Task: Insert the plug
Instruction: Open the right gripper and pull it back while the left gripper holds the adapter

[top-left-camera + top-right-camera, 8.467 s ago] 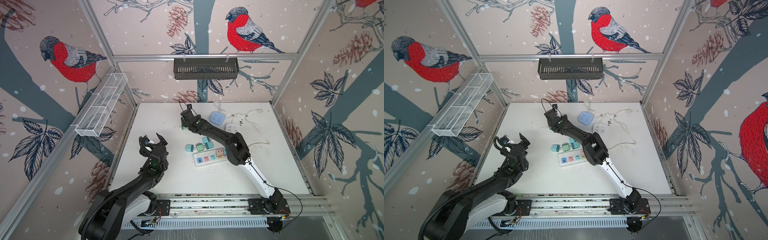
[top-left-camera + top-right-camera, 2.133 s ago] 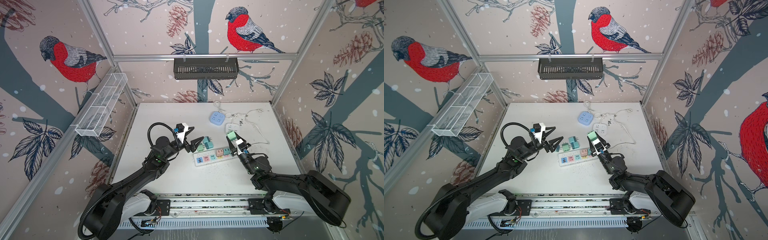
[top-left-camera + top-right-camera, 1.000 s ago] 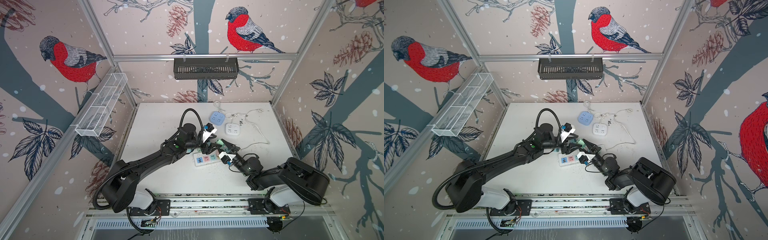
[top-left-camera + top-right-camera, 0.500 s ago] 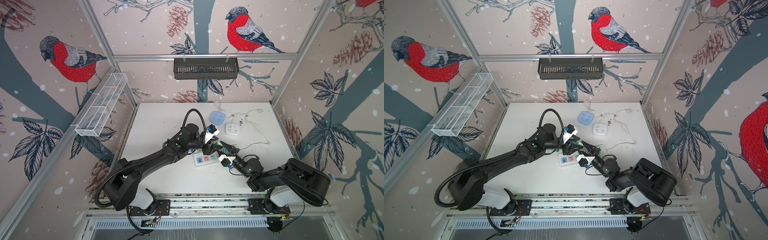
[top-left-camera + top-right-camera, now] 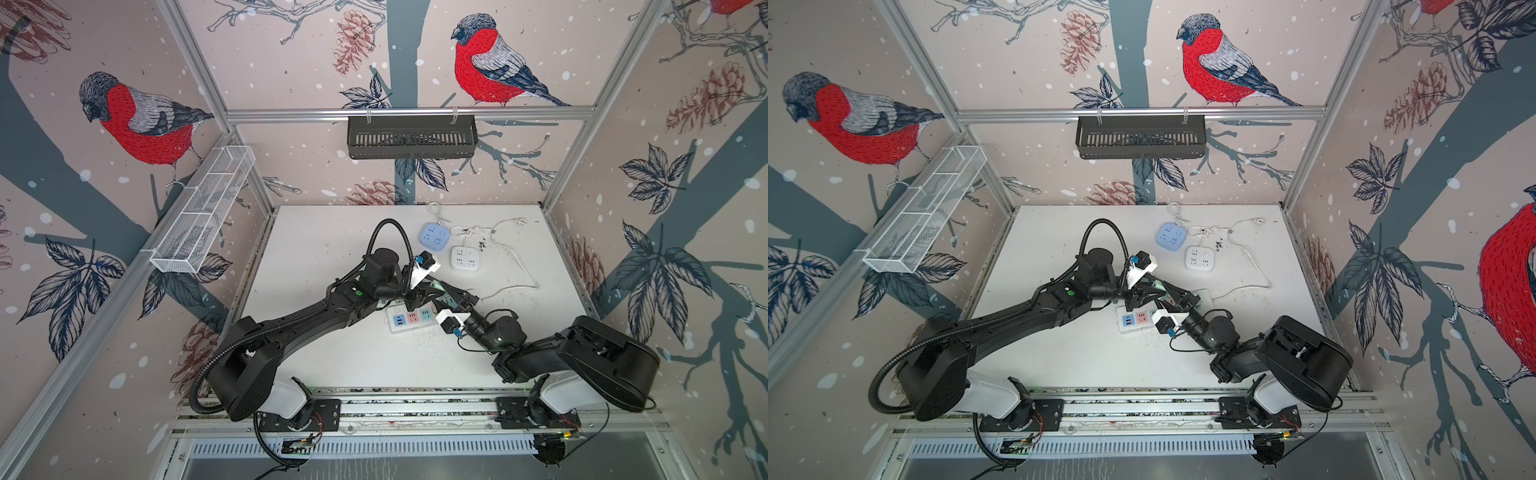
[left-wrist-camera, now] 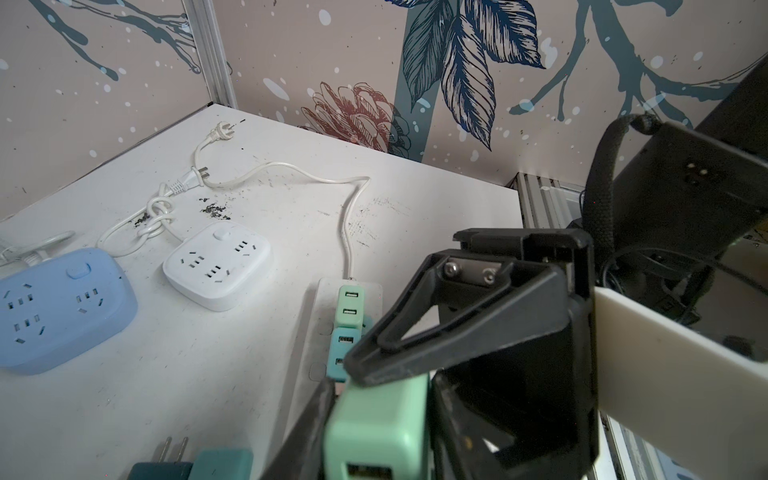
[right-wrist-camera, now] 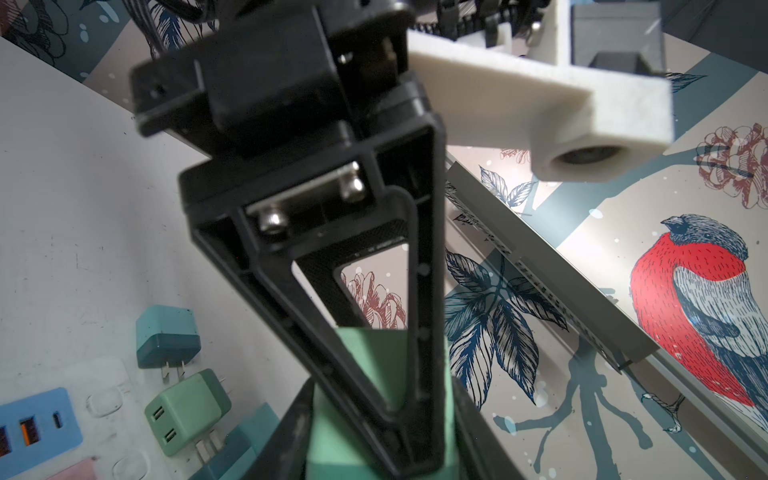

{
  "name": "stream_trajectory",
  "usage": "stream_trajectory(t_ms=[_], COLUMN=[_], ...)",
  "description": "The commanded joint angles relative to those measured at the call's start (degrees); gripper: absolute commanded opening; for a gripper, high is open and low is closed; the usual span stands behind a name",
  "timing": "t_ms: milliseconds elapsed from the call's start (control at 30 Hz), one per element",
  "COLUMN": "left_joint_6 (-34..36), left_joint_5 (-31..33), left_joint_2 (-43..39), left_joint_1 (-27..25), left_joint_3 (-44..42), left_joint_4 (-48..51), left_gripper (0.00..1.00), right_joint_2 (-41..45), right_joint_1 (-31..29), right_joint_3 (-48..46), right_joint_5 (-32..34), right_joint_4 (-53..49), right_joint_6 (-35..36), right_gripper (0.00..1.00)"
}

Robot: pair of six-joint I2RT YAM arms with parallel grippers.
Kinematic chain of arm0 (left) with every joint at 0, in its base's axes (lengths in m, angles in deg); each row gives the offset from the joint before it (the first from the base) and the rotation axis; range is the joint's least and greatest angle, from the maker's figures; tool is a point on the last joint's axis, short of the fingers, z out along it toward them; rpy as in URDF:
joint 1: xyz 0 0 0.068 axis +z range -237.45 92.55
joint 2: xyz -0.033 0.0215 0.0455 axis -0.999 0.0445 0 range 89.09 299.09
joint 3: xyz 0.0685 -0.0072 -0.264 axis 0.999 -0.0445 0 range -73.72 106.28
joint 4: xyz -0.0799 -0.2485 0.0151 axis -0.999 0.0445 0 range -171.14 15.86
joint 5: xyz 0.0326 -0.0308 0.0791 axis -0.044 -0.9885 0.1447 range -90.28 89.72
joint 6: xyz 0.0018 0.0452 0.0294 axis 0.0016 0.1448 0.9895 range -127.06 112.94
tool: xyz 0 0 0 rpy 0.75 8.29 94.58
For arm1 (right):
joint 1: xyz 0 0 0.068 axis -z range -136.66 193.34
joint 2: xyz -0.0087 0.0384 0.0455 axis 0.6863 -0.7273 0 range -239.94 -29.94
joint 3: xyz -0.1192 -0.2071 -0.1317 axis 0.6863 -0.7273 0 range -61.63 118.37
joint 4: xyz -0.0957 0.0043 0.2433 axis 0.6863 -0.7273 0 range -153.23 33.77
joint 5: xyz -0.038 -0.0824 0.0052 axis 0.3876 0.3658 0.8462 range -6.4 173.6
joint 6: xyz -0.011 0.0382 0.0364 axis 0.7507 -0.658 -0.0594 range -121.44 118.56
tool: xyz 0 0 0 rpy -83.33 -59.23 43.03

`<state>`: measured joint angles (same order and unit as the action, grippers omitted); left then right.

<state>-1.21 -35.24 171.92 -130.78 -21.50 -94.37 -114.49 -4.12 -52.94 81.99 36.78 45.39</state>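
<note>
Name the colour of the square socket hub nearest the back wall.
Light blue socket hub; clearest in the left wrist view.

A mint-green plug, a boxy adapter with a USB port in its face, was held clear of the table, close to the power strip. The white strip, marked with blue, pink and green panels, was laid flat mid-table.
</note>
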Motion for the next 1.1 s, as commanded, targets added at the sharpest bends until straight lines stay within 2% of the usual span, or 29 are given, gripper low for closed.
stream_trajectory(t_ms=[0, 133, 333, 400, 567, 733, 833, 900, 933, 1000, 1067], left_joint_6=[1.0, 1.4, 1.1, 0.7, -2.8, -3.1, -0.7, 5.5, 7.3, 7.6, 8.1], left_joint_5=[-5.5, -6.0, -3.6, 0.0, 16.1, 28.6, 31.6, 29.0, 30.0, 33.1, 34.2], left_joint_2=[0.2, 0.1, -1.2, -2.4, -7.6, -12.7, -14.8, -15.9, -16.4, -17.1, -17.0], left_joint_1=[-0.4, -0.5, -0.4, -0.3, 1.1, 3.2, 3.5, 3.5, 3.3, 3.3, 3.3], left_joint_3=[0.4, 0.4, -1.4, -1.9, -5.1, -8.8, -10.5, -13.3, -14.2, -13.3, -10.8], left_joint_4=[-1.4, -1.5, -4.2, -4.7, -8.3, -11.2, -11.5, -12.9, -13.0, -9.7, -4.7], left_gripper=[0.32, 0.22, 0.08, 0.01, 0.0, 0.0, 0.0, 0.0, 0.0, 0.0, 0.0], right_joint_2=[-0.4, -0.1, 1.1, 1.9, 3.7, 6.4, 9.5, 12.1, 12.5, 16.7, 21.0], right_joint_1=[-0.2, -0.3, -0.3, -0.2, 0.4, 2.7, 6.6, 9.8, 11.1, 14.1, 16.9], right_joint_3=[0.3, 0.7, 0.7, 0.2, -0.8, -2.4, -3.3, -3.8, -4.0, -5.0, -5.4], right_joint_5=[0.9, 1.2, 3.4, 4.1, 7.8, 10.6, 12.8, 17.5, 19.9, 25.3, 26.0], right_joint_4=[14.0, 14.0, 14.0, 14.0, 13.8, 13.9, 13.8, 13.8, 13.8, 12.0, 5.5], right_joint_6=[0.0, -1.0, -2.6, -2.8, -4.2, -9.9, -17.9, -26.7, -30.6, -38.0, -42.8], right_gripper=[0.17, 0.46, 0.68, 1.0, 1.0, 1.0, 1.0, 1.0, 1.0, 1.0, 1.0])
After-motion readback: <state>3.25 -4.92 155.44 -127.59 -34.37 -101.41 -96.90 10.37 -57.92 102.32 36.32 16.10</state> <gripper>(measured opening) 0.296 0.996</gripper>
